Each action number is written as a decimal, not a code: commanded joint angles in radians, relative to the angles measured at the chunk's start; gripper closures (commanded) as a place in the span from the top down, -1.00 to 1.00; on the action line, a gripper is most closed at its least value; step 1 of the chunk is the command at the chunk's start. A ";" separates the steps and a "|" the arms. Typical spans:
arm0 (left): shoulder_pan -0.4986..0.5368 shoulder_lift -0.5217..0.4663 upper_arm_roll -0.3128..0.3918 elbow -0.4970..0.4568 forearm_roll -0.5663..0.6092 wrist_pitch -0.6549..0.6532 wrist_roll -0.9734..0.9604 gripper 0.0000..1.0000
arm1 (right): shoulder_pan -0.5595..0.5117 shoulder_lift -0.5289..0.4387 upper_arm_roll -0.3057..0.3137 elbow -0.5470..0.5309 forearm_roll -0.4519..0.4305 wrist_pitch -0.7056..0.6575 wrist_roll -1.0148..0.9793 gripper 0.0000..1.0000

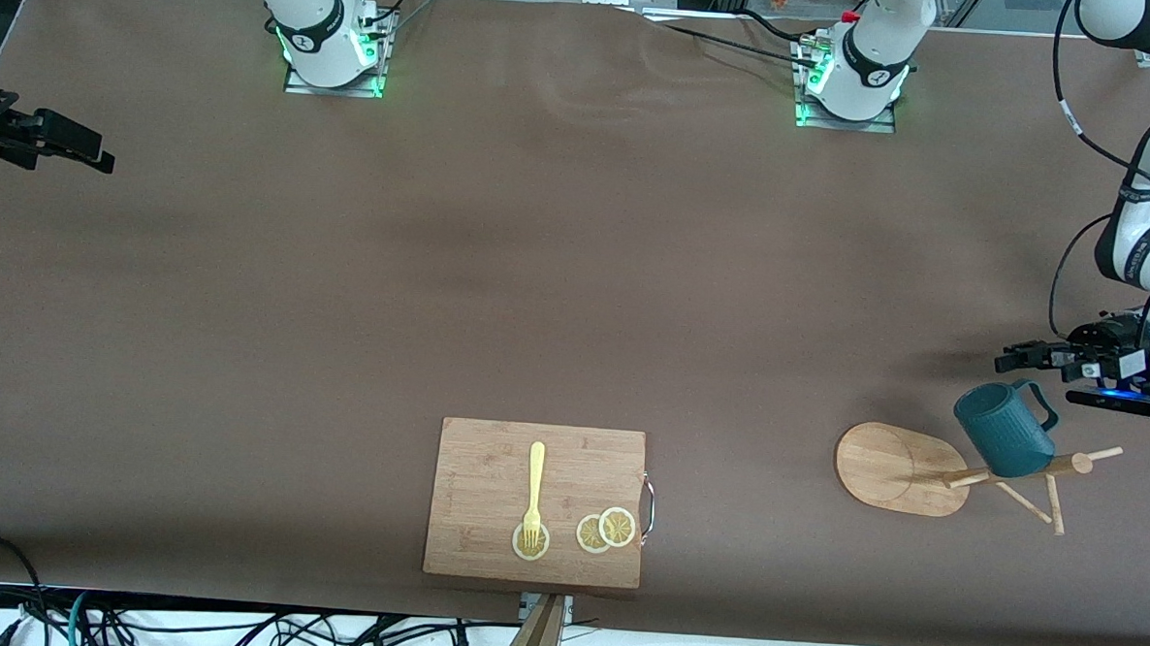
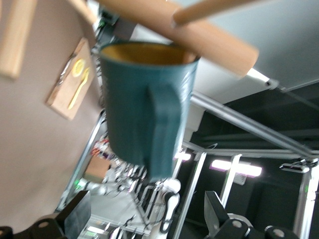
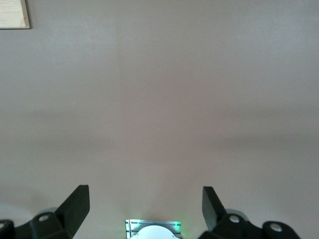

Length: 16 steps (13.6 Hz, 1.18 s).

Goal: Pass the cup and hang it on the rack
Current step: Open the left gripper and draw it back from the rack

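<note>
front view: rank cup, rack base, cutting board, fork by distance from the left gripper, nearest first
From the left gripper, fingers open, at the left arm's end of the table:
1. cup, hanging on the rack peg just beside the gripper.
2. rack base, on the table under the rack.
3. cutting board, mid-table, near the front camera.
4. fork, on the board.

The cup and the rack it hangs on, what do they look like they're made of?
The cup: probably glazed ceramic or enamelled metal. It is dark teal outside with faint ribs, yellowish-tan inside, with a soft sheen in the left wrist view. Which one, I cannot tell.

The rack: light, unpainted wood, possibly bamboo. Pale grain lines show on its oval base, and the pegs look like plain dowels.
</note>
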 commanded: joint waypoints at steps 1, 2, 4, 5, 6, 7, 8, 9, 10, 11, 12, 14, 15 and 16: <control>0.008 -0.073 0.005 0.001 0.161 -0.014 0.011 1.00 | 0.001 -0.036 0.024 0.013 0.013 -0.050 -0.004 1.00; 0.008 -0.088 0.004 0.001 0.226 -0.020 0.011 1.00 | 0.001 -0.041 0.036 0.013 0.001 -0.052 -0.004 1.00; 0.007 -0.126 0.004 0.003 0.335 -0.040 0.011 1.00 | 0.001 -0.057 0.039 0.011 -0.001 -0.052 -0.002 1.00; 0.007 -0.146 0.005 0.003 0.390 -0.043 0.011 1.00 | 0.001 -0.073 0.039 0.007 0.000 -0.055 -0.001 1.00; 0.002 -0.163 0.005 0.003 0.438 -0.045 0.010 1.00 | 0.001 -0.079 0.039 -0.006 0.002 -0.052 0.002 1.00; -0.002 -0.182 0.005 0.003 0.484 -0.046 0.007 1.00 | 0.001 -0.078 0.039 -0.022 0.010 -0.040 0.002 1.00; -0.007 -0.198 0.004 0.003 0.530 -0.046 0.007 1.00 | 0.001 -0.073 0.039 -0.022 0.011 -0.027 0.001 1.00; -0.011 -0.212 0.001 0.003 0.574 -0.046 0.007 1.00 | 0.001 -0.074 0.039 -0.024 0.011 -0.029 0.001 1.00; -0.022 -0.223 0.001 0.003 0.608 -0.046 0.004 1.00 | 0.001 -0.074 0.038 -0.026 0.011 -0.029 -0.002 1.00; -0.030 -0.240 -0.001 0.004 0.646 -0.045 0.001 1.00 | 0.001 -0.071 0.038 -0.026 0.013 -0.029 -0.002 1.00; -0.047 -0.257 -0.001 0.007 0.683 -0.043 -0.001 1.00 | 0.001 -0.071 0.039 -0.026 0.011 -0.029 -0.002 1.00; -0.077 -0.271 -0.003 0.056 0.774 -0.040 -0.007 1.00 | 0.001 -0.070 0.039 -0.026 0.013 -0.030 -0.002 1.00; -0.093 -0.269 -0.004 0.094 0.800 -0.040 -0.021 1.00 | 0.001 -0.070 0.039 -0.027 0.013 -0.030 -0.002 1.00; -0.100 -0.268 -0.006 0.124 0.826 -0.039 -0.041 1.00 | 0.001 -0.070 0.039 -0.027 0.013 -0.030 -0.002 1.00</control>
